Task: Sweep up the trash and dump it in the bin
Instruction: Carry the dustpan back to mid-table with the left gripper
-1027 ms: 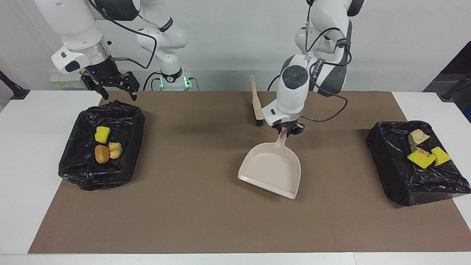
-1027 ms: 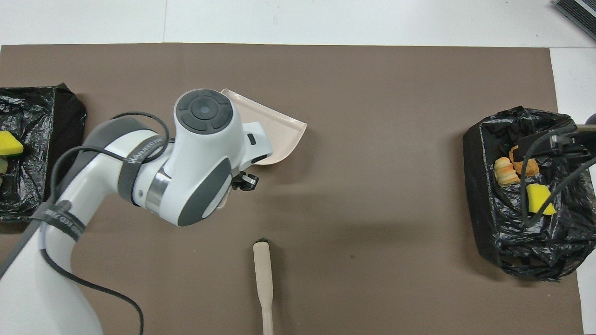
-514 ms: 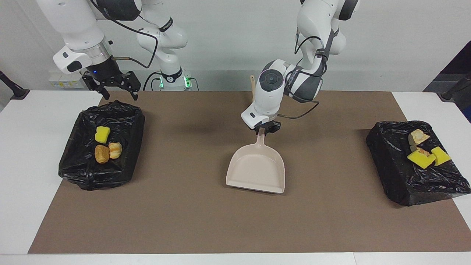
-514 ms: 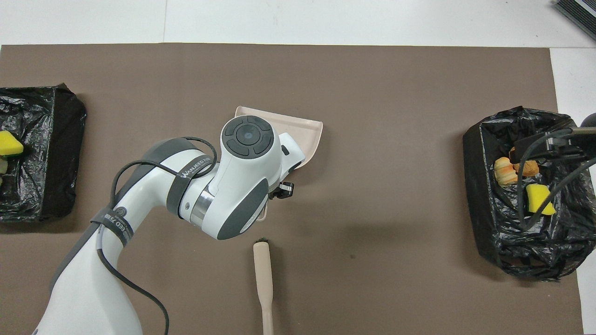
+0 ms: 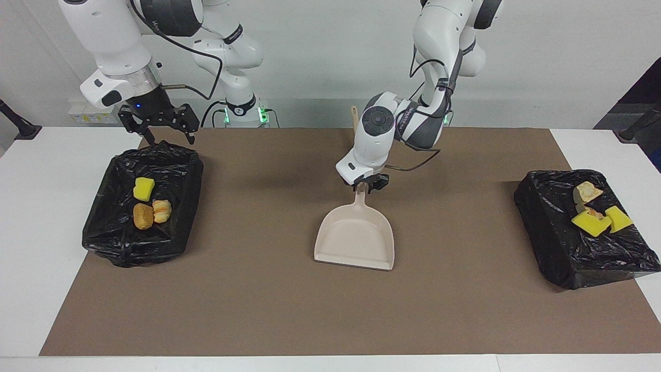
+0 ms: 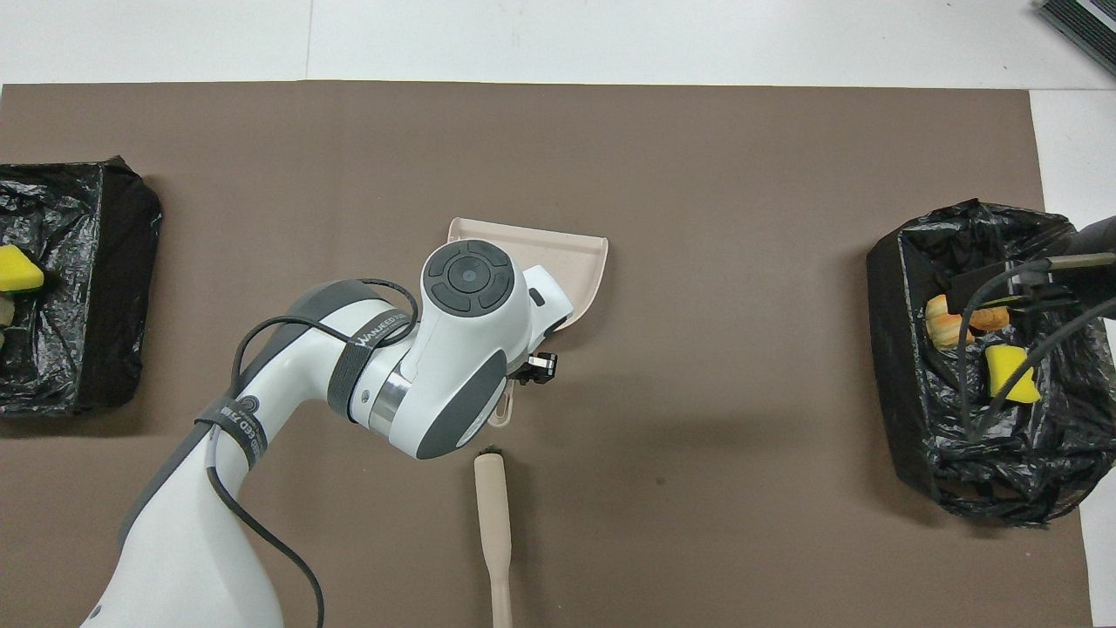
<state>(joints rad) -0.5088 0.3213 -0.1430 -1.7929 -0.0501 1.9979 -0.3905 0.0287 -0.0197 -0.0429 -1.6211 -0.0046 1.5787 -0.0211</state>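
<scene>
The trash (image 5: 143,189) is all in the two bins; no scrap shows on the brown mat (image 5: 258,289). The bin at the right arm's end (image 5: 103,227) holds three pieces: a yellow sponge chunk, and just below it in the facing view a brown bread lump (image 5: 143,216) touching a pale croissant piece (image 5: 161,211). The bin at the left arm's end (image 5: 552,232) holds two yellow sponge chunks (image 5: 591,223) side by side, a bread piece (image 5: 586,192) at twelve o'clock from them, and a small orange scrap tucked between.

The dustpan (image 5: 356,237) lies flat and empty mid-mat. In the facing view its long axis runs twelve to six, with the handle (image 5: 360,196) at twelve and the mouth at six. One bin is at nine o'clock from it and the other at three, both well apart. The brush (image 6: 494,532) lies on the mat at twelve o'clock from the handle, nearer to the robots and in line with it.

The left claw (image 5: 367,183) is at the handle's tip; whether it grips or has let go I cannot tell. The right claw (image 5: 164,129) hangs released, holding nothing, over the rim of its bin, waiting.

My reading: the sweeping is done, and only leaving the dustpan on the desk (image 5: 31,232) remains.
</scene>
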